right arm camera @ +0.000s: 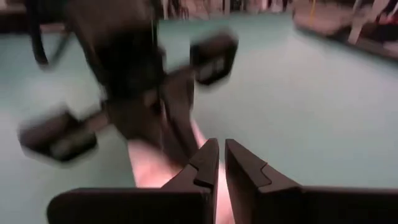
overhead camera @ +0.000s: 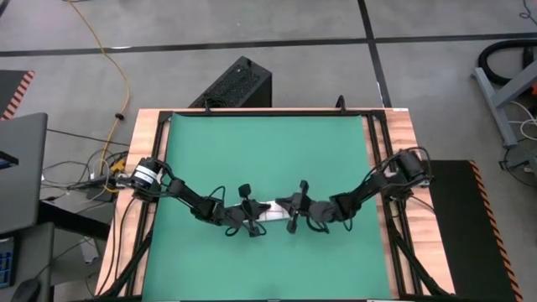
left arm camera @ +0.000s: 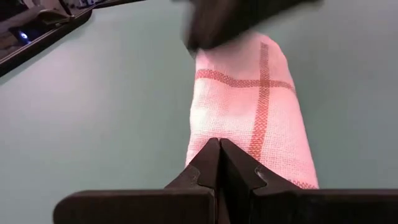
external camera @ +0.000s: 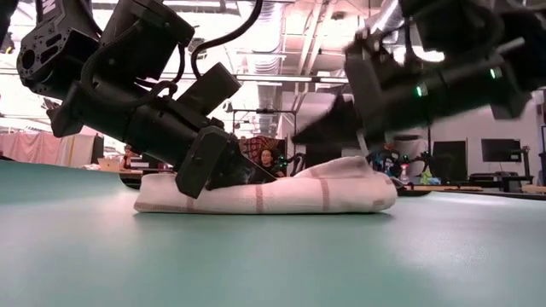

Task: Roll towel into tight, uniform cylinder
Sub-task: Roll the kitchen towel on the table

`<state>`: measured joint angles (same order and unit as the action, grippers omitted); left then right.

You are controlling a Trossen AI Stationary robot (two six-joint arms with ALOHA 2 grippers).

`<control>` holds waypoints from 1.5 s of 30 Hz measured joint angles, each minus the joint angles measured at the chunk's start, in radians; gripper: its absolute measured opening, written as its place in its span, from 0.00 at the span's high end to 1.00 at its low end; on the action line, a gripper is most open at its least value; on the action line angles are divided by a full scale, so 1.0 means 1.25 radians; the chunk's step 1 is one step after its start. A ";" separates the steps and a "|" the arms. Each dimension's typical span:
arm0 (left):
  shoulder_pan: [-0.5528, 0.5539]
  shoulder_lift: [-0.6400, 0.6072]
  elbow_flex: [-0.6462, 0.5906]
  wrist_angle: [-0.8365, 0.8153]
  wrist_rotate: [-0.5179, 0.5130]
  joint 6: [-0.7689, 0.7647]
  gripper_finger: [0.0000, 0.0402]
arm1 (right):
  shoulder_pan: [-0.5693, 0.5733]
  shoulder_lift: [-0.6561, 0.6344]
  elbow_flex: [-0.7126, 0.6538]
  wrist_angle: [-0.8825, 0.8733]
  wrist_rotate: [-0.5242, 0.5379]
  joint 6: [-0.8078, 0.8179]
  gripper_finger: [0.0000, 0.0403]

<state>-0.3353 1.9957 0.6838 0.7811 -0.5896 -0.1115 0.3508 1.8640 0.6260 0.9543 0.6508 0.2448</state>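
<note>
At the lower centre of the overhead frame, on the green mat (overhead camera: 268,151), lies the towel (overhead camera: 273,210), folded into a flat, narrow strip. The left gripper (overhead camera: 250,220), fingers closed, presses on its left end. The right gripper (overhead camera: 294,220), fingers parted by a narrow gap, sits at its right end.
</note>
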 joint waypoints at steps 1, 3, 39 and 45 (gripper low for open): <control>0.000 0.000 0.000 -0.001 0.000 0.003 1.00 | -0.001 -0.014 0.001 0.005 0.000 -0.019 0.87; 0.003 0.000 0.000 -0.001 0.002 0.013 1.00 | -0.008 -0.029 0.001 0.006 0.001 -0.046 0.87; -0.083 -0.205 -0.004 -0.329 -0.187 -0.023 1.00 | -0.058 0.143 0.017 0.035 -0.082 0.115 0.92; -0.083 -0.280 -0.004 -0.344 -0.223 0.025 1.00 | -0.072 0.041 0.015 -0.023 -0.074 0.030 0.92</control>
<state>-0.4397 1.6455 0.6792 0.3515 -0.8686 -0.0807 0.2605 1.9153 0.6444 0.9254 0.5588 0.2822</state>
